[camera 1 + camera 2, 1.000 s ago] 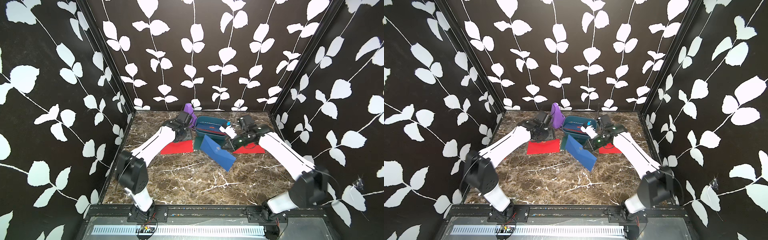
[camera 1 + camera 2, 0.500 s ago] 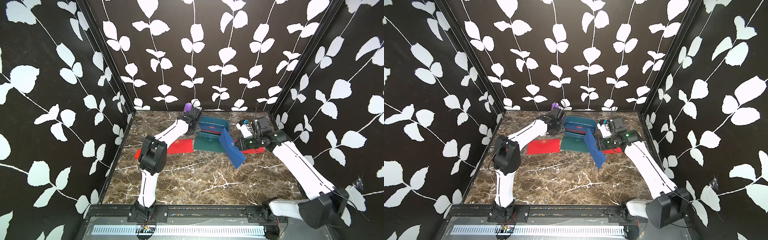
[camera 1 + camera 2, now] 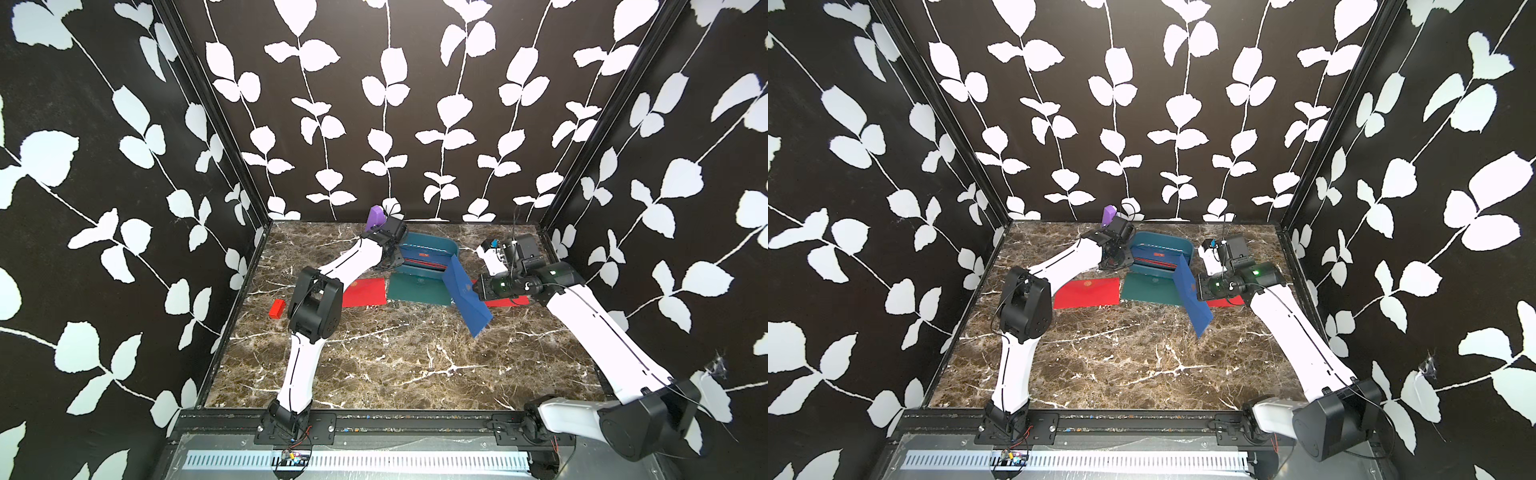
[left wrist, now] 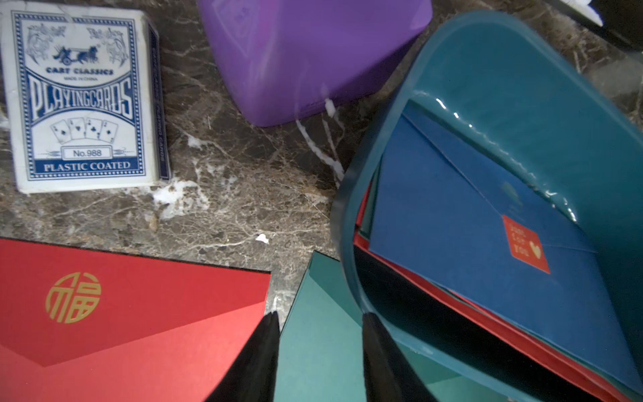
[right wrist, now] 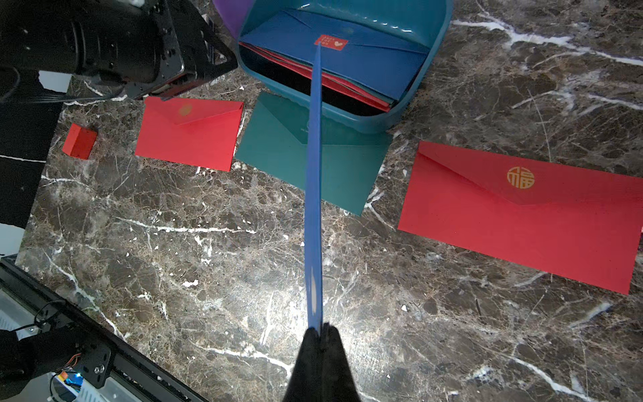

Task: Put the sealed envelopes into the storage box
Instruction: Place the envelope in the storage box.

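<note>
A shallow teal plastic storage box (image 3: pixel 434 244) sits upright at the back of a brown marble table (image 3: pixel 395 365). Its open side faces up and its front edge rests on a dark green paper envelope (image 3: pixel 415 289). Inside leans a stack of sealed envelopes (image 5: pixel 348 66), with a navy blue one bearing a red heart sticker (image 4: pixel 469 209) in front and red and green edges behind it. The right gripper (image 5: pixel 322 334) is pinched tight on the edge of a second navy blue envelope (image 3: pixel 467 297). It holds this envelope edgewise in the air just in front of the box, not yet inside. The left gripper (image 4: pixel 320 323) is low at the box's near corner on the left arm's side. Its two black fingers are apart, one at the rim, and they clamp nothing that I can see. A red envelope with a gold emblem (image 3: pixel 363 292) lies flat just beside the green one, and another red envelope (image 5: pixel 522 215) lies under the right arm. The task looks partly done: several envelopes are stored, one is on its way, and three are left on the table. A purple plastic pyramid (image 4: pixel 306 52), a white-and-blue pack of playing cards (image 4: pixel 80 97) and a small red block (image 3: pixel 276 308) lie nearby and are not part of the job.
</note>
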`<state>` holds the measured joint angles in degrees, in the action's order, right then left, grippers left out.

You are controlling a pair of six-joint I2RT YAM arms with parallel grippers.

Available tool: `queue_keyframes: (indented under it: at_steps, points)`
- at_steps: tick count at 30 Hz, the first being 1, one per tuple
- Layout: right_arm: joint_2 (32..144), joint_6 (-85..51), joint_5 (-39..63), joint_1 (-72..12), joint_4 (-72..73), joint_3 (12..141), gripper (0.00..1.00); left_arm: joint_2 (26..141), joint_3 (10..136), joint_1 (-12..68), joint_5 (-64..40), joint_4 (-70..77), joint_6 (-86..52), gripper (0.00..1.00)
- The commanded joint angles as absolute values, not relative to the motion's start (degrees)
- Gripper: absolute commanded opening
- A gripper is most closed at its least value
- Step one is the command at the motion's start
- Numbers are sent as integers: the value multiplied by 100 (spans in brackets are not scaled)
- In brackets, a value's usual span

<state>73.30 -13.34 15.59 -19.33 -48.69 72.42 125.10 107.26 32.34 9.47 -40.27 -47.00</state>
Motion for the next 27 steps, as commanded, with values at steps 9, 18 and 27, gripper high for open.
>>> queue_keyframes:
  at_steps: [9, 18, 27]
  points:
    - [7024, -3226, 1612, -1931, -3315, 6918, 0, 11896, 10368, 3303, 992, -4114, -4737, 52]
    - [7189, -5644, -816, -3089, -1208, 6285, 0, 10155, 9376, 3287, 1879, -4893, -4792, 62]
    - [8275, -8344, -4693, -4355, -452, 6550, 0, 8869, 7753, 3278, 1913, -5105, -4917, 63]
